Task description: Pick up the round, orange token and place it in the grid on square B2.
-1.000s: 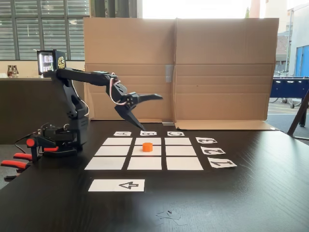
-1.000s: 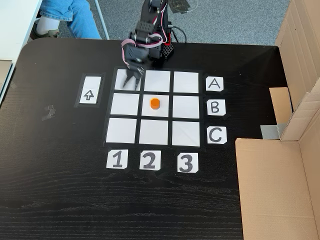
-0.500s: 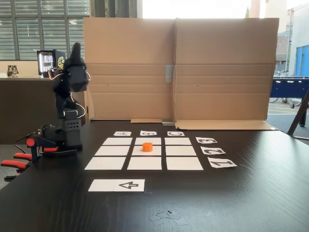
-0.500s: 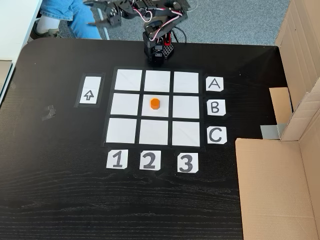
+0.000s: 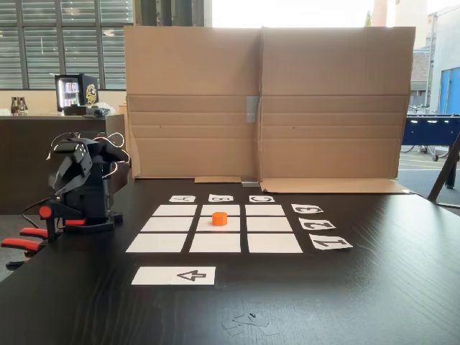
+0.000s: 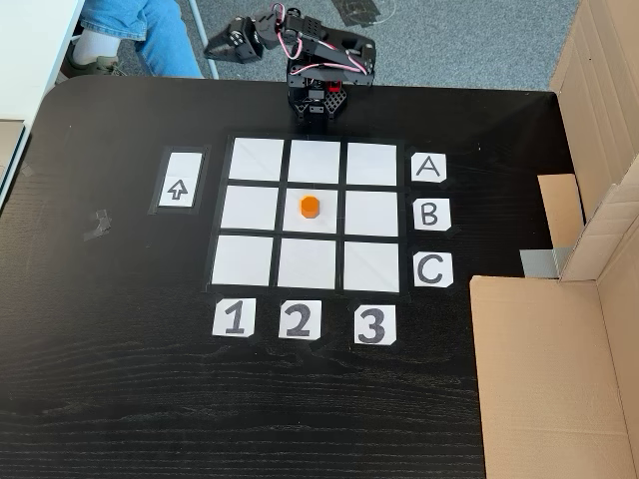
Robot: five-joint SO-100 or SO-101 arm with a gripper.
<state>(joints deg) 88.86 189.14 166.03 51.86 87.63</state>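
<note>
Folded back over its base at the table's far edge, the gripper (image 6: 222, 45) points away from the grid (image 6: 249, 261) and holds nothing; its jaws are shut. Well apart from it sits the token (image 6: 310, 207) — a short, smooth orange plastic puck with no long axis — on square B2 (image 6: 325, 222), the flat white paper centre cell, so the placing looks done.

Cards (image 6: 427, 214): A B C, 1 2 3
</note>
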